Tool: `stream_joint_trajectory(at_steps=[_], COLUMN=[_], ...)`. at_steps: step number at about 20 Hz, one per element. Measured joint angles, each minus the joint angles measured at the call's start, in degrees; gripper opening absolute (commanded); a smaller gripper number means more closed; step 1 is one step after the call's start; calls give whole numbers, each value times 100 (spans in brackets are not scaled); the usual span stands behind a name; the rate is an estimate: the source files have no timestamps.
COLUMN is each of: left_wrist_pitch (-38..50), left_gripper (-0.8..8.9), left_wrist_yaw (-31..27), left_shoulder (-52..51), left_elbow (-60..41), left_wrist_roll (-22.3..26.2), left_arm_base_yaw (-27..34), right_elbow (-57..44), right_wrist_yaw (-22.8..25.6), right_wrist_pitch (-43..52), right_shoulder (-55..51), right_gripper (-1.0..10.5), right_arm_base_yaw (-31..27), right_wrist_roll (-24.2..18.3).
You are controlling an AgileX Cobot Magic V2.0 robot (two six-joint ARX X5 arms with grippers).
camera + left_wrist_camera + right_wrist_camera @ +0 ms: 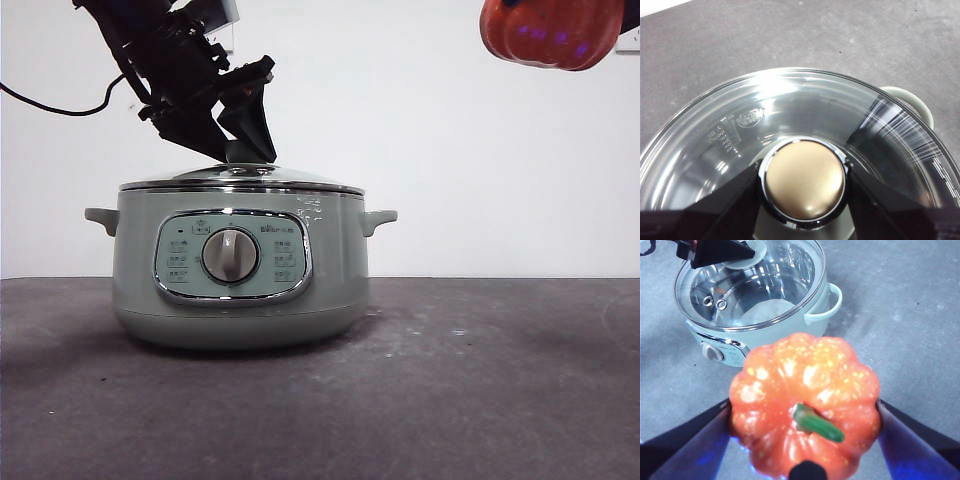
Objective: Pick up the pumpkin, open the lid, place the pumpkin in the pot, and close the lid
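The pale green pot (240, 300) stands on the table, its glass lid (240, 180) on it. My left gripper (245, 150) comes down from the upper left, its jaws closed against either side of the lid's knob (805, 180). The lid (790, 105) fills the left wrist view. My right gripper (805, 410) is shut on the orange pumpkin (805, 400), stem towards the camera, and holds it high in the air to the right of the pot; the pumpkin (550, 35) is at the top right in the front view. The right wrist view shows the pot (815, 320), lid (765, 285) and left gripper (720, 250) below.
The dark grey table (480, 380) extends in front of and to the right of the pot. A white wall (450, 150) stands behind. A black cable (50, 105) hangs at the left. The pot's handles (380, 218) stick out at both sides.
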Motion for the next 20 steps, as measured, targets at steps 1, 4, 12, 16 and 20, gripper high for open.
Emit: stream_joint_trajectory(at_steps=[1,4,12,16,20], left_wrist_pitch=[-20,-184,-811,-1515,-2175], left_gripper=[-9,-9,-9,-9,-9], left_wrist_yaw=[-7,-31,2,-4,-98], left_shoulder=[-17,-203,-1731,-2675,-3554], left_elbow=[0,-15,-57,-57,-57], left_wrist_roll=[0,-4,-24,-24,-24], left_arm_base_yaw=[0,4,409,695,839], right_elbow=[0,0,7,487,1751], right_wrist_yaw=[0,-13,-15,0,0], right_wrist_pitch=[7,177,1233,1869,1930], right_shoulder=[0,0,573,1545,3018], right_gripper=[-9,-10,-13,-13,-13], right_arm_base_yaw=[0,0,251,730,1045], right_wrist_roll=[0,0,107,125,125])
